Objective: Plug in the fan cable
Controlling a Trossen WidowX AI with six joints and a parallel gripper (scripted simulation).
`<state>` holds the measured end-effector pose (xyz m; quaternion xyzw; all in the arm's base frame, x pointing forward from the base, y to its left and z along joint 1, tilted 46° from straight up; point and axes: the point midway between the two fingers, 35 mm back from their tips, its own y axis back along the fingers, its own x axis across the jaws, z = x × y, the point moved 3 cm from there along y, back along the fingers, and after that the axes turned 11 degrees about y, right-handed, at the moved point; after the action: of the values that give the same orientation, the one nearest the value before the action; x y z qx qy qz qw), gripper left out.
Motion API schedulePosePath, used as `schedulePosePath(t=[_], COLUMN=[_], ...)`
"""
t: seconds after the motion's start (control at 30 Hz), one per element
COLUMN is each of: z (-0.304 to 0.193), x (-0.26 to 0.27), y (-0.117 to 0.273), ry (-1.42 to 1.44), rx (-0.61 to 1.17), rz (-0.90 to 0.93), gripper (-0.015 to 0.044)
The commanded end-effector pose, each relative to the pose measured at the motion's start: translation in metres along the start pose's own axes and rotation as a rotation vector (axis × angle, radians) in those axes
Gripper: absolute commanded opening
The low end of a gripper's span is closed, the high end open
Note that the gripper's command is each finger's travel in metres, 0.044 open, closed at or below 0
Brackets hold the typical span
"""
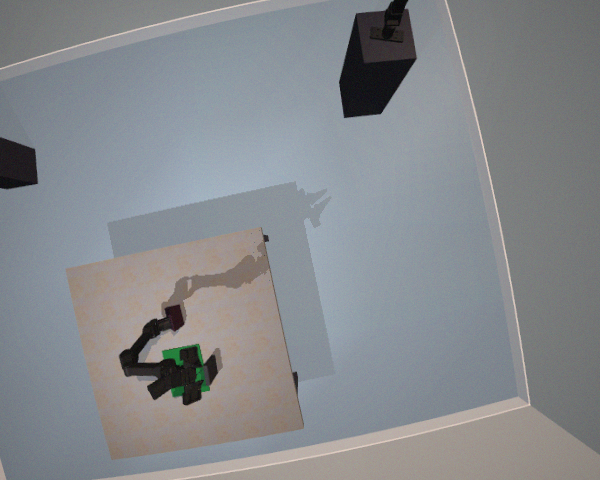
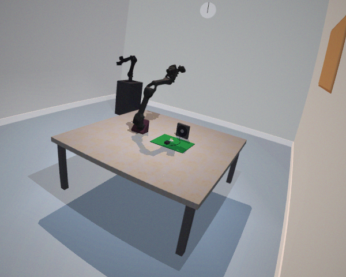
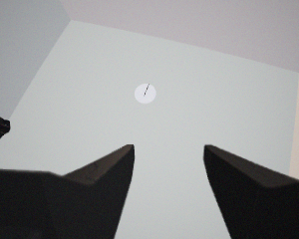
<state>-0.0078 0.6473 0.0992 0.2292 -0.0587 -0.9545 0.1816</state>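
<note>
The green board [image 1: 171, 354] [image 2: 160, 139] lies on the table. The black fan [image 1: 212, 369] [image 2: 183, 130] stands upright by its edge. A thin dark cable runs from the fan to a small black plug [image 2: 166, 142] on the board. The plug is beside the small white header [image 2: 171, 139], not on it; its pins are too small to see. My gripper [image 3: 168, 151] is partly open, with nothing between its fingers. It is high above the board and points away toward the wall. In the top view my arm hides the plug and header.
My arm's dark red base [image 1: 174, 317] [image 2: 140, 127] stands on the table [image 1: 135, 428] [image 2: 122, 157] beside the board. A dark pedestal [image 1: 375, 77] [image 2: 128, 96] with another arm stands on the floor away from the table. A round clock [image 2: 207, 10] [image 3: 145, 93] hangs on the wall.
</note>
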Motion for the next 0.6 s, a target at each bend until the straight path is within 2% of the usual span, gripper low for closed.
schedulePosePath(t=[0.0, 0.3, 0.57], z=[-0.034, -0.106, -0.155], x=[-0.044, -0.128, -0.164], y=[0.031, 0.138, 0.259], ry=[-0.229, -0.782, -1.236], rx=[0.157, 0.463, 0.648], rz=[-0.098, -0.438, -0.842], gripper=[0.0210, 0.0210, 0.0210])
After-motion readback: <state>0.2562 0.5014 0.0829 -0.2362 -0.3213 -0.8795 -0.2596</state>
